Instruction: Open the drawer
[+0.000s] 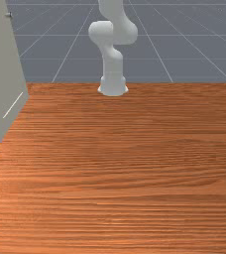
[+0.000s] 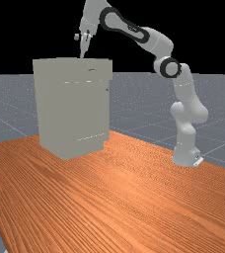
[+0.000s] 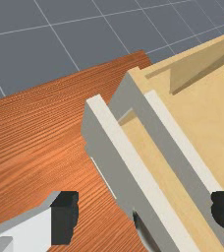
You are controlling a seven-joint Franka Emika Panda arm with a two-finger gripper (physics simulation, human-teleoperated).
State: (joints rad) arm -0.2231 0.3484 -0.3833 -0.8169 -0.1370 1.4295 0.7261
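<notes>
In the far view my gripper points down at the top of the grey cabinet. From the wrist view, the gripper is open, its fingers wide apart. The top drawer is pulled out part way, with a strip of its light wooden inside showing behind the pale front panel. A curved metal handle on the outer side of that panel lies between the two fingers as seen from above; neither finger is seen touching it. The cabinet also stands at the front view's left edge.
The wooden table carries the cabinet and the arm's base. Behind the drawer, the cabinet's open-topped wooden interior shows in the wrist view. A lower front with a pale slit lies below the drawer. The arm's base stands at the table's far edge.
</notes>
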